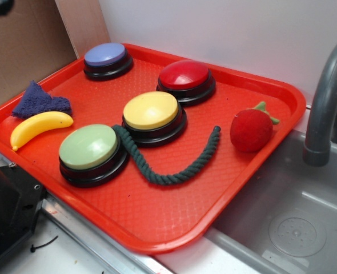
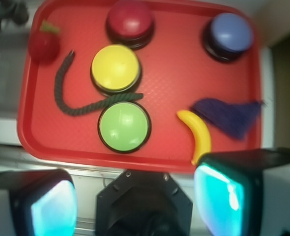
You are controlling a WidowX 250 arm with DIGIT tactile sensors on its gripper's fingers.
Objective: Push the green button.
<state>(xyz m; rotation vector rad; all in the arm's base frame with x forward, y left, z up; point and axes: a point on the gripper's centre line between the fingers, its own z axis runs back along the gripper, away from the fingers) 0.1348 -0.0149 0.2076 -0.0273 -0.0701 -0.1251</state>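
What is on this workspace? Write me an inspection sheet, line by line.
Surface: red tray beside a grey sink.
Job's things: green button at the tray's near edge, untouched, dome up.
Clutter: yellow button, red button and blue button; dark green rope curving between the green and yellow buttons; banana; purple cloth; strawberry toy.
End effector: end effector high above the tray's near edge, fingers apart, holding nothing.
Cables: nothing seen.
Surroundings: grey faucet, pale wall, brown cardboard panel.
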